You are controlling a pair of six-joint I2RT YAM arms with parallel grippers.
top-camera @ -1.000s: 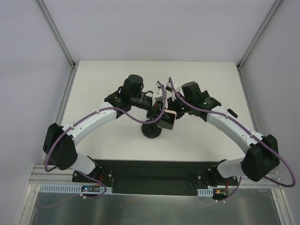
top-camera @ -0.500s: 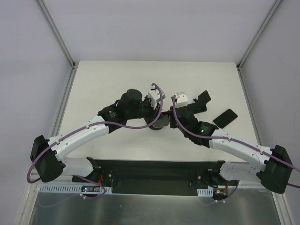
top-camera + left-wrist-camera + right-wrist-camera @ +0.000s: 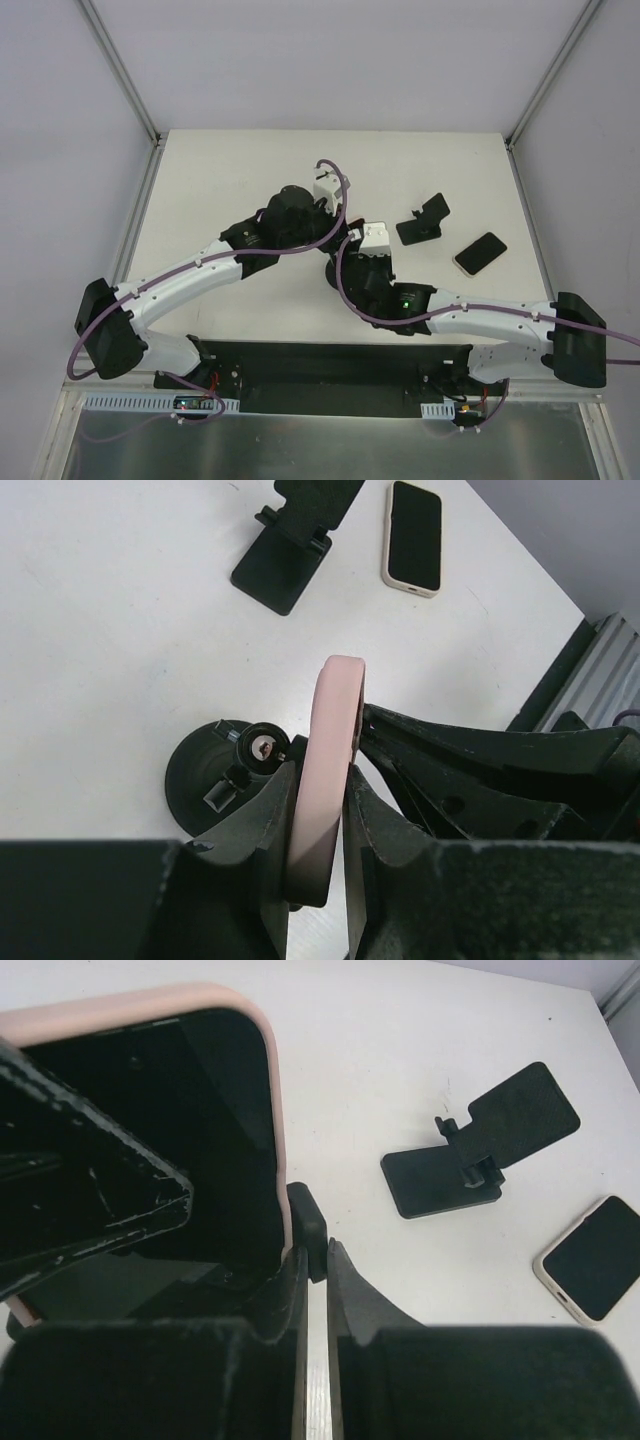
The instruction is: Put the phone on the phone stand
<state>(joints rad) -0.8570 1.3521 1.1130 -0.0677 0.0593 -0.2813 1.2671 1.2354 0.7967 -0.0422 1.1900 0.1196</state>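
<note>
top view, arms: the left arm [image 3: 190, 275] and right arm [image 3: 490, 322] meet near the middle of the white surface [image 3: 230, 180]. Their wrists crowd together there, so the fingers cannot be made out from above.
top view, right side: a folding stand [image 3: 424, 219] sits on the surface, with a second phone [image 3: 480, 252] lying flat near it, not touching.

left wrist view, phone: the pink-cased phone [image 3: 328, 780] is seen edge-on and upright, clamped between the left fingers [image 3: 262, 825].
left wrist view, stand: the stand [image 3: 200, 780] has a round black base on the surface just left of the phone. Its small head sits close against the phone's side, but actual contact cannot be judged.
left wrist view, right fingers: the black right fingers [image 3: 450, 765] reach in from the right, with their tips at the phone's other face.
left wrist view, far side: the folding stand and the second phone, which lies screen up, are well apart from the phone.

right wrist view, phone: its dark screen fills the upper left, with one left finger across it.
right wrist view, right fingers: they are drawn in to a narrow slit, pinching a small black block of the stand that lies beside the phone's lower edge.
right wrist view, right side: the folding stand and second phone rest on the surface.
</note>
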